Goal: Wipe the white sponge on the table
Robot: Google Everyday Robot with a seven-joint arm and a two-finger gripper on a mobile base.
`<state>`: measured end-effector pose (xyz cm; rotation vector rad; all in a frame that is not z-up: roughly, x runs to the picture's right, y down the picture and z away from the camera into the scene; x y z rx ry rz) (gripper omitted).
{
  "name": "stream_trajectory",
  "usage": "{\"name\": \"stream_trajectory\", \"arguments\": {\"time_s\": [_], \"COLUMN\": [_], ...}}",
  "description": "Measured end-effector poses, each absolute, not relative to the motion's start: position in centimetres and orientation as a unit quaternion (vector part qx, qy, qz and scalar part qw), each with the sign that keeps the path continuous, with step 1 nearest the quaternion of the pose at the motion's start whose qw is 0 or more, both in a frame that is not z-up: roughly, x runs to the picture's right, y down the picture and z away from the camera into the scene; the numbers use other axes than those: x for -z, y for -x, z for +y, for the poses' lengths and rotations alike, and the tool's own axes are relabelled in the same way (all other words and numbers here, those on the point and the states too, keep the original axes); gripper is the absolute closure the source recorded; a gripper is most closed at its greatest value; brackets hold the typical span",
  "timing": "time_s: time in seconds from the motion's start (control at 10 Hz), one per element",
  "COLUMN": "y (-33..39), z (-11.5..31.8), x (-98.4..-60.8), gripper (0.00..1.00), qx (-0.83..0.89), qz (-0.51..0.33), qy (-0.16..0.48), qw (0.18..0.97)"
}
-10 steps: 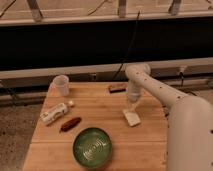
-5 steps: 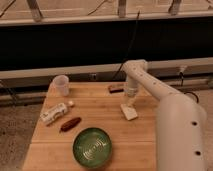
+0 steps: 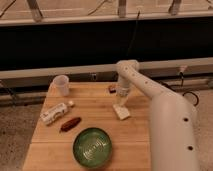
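Note:
The white sponge (image 3: 121, 111) lies flat on the light wooden table (image 3: 95, 117), right of centre. My gripper (image 3: 120, 103) hangs straight down from the white arm (image 3: 150, 97) and sits right at the sponge's far end, touching or nearly touching it. The arm comes in from the lower right and bends over the table's back right part.
A green bowl (image 3: 92, 147) sits at the front centre. A brown oblong item (image 3: 70, 124) and a white plastic bottle (image 3: 55, 112) lie at the left. A clear cup (image 3: 61, 85) stands at the back left. A dark brown block (image 3: 112, 89) lies behind the gripper.
The arm's elbow has swung left and back, and the gripper with the sponge has shifted slightly left on the table.

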<state>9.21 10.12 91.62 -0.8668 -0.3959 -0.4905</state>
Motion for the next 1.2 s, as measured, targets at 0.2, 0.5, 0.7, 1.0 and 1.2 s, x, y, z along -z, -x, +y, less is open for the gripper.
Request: {"name": "stream_trajectory", "arguments": {"time_s": [0.2,0.5,0.7,1.0,1.2], "y": [-7.6,-4.3,-4.2,-5.7,-6.3], "z": [10.6,12.5,14.0,14.9,14.3], "x": [-91.2,-89.3,-88.1,-87.1,-87.2], "gripper": [1.00,1.00,1.00,0.94,1.00], "qx": [0.247,0.278,0.287,0.283,0.287], "qz": [-0.204,-0.240,-0.255,-0.266,-0.263], "qy": [0.410,0.408,0.411,0.417,0.411], "qw": [0.854,0.836,0.827,0.822,0.824]}}
